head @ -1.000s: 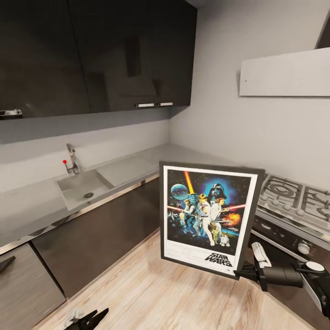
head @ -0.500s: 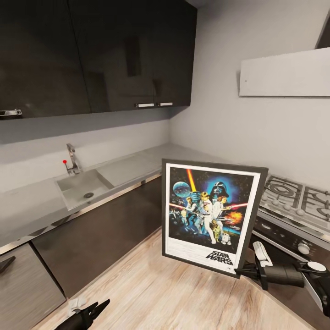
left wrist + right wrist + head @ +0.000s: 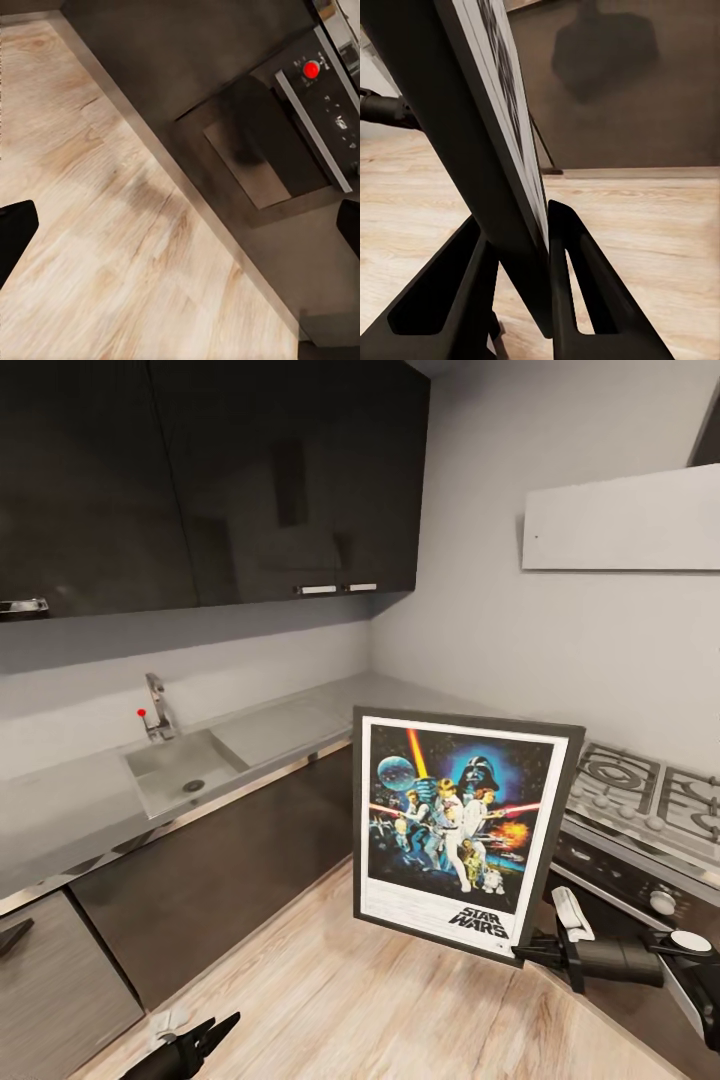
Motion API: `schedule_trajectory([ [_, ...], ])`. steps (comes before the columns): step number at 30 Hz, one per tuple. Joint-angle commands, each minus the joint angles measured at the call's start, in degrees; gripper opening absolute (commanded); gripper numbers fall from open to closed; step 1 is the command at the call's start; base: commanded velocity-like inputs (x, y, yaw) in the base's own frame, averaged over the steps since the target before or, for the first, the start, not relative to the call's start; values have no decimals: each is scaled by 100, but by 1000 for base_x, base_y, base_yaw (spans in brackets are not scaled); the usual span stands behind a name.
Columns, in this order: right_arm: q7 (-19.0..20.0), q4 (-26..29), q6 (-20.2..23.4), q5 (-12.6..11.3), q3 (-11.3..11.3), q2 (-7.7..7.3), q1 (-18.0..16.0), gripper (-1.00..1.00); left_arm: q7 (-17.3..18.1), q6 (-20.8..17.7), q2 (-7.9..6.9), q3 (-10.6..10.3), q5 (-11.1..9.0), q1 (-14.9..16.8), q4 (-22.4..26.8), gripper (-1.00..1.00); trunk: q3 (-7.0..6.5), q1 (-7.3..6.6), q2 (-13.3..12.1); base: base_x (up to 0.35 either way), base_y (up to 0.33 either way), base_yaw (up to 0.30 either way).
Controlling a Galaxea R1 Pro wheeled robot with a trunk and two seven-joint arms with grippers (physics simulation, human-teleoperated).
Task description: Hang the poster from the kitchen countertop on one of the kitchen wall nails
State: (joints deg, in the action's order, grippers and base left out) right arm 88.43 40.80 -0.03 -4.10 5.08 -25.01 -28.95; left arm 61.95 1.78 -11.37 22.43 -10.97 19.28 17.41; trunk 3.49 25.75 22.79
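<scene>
The Star Wars poster [image 3: 455, 828] stands upright in the air over the wooden floor, in front of the corner cabinets. My right gripper [image 3: 537, 952] is shut on its lower right corner. In the right wrist view the frame's edge [image 3: 502, 195] runs between the two dark fingers [image 3: 574, 285], which press on both sides of it. The grey kitchen countertop [image 3: 300, 715] runs along the wall behind the poster. My left gripper [image 3: 205, 1038] hangs low over the floor, open and holding nothing; its fingertips [image 3: 15, 232] sit far apart. The wall nails are too small to make out on the pale wall [image 3: 470, 610].
A square sink [image 3: 180, 772] with a tap [image 3: 155, 710] is set in the worktop at the left. A steel gas hob [image 3: 645, 792] and oven front [image 3: 610, 870] stand at the right. Dark upper cabinets [image 3: 210, 480] hang above. A pale panel [image 3: 625, 520] with a small dark dot is on the right wall.
The poster has shifted slightly to the right with my right gripper. My left gripper has moved a little up near the floor.
</scene>
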Motion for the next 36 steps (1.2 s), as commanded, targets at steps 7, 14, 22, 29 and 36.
schedule_trajectory([
  [7, 26, -2, 4, -12, 2, -1, -6, -100, -10, 28, 3, -1, -6, 6, -22, 100, 13, 3, 13, -186, 42, 23],
  [14, 25, -2, -5, -6, -5, 4, -6, -100, -15, 33, 3, -2, -2, 6, -27, 100, 22, 3, 13, -84, 22, 222],
  [22, 25, -2, -6, -4, -6, 5, -6, -100, -16, 33, 3, -1, 5, 6, -35, 100, 30, 3, 13, -189, 140, 145],
  [29, -9, -2, -12, -3, -14, 5, -6, -100, -16, 33, 3, -2, 7, 6, -31, 100, 36, 3, 13, -171, 121, 87],
  [36, -234, -2, -14, -10, -35, 11, -6, -100, -16, 40, 3, 4, 8, 6, -32, 100, 53, 3, 13, -57, 43, 237],
])
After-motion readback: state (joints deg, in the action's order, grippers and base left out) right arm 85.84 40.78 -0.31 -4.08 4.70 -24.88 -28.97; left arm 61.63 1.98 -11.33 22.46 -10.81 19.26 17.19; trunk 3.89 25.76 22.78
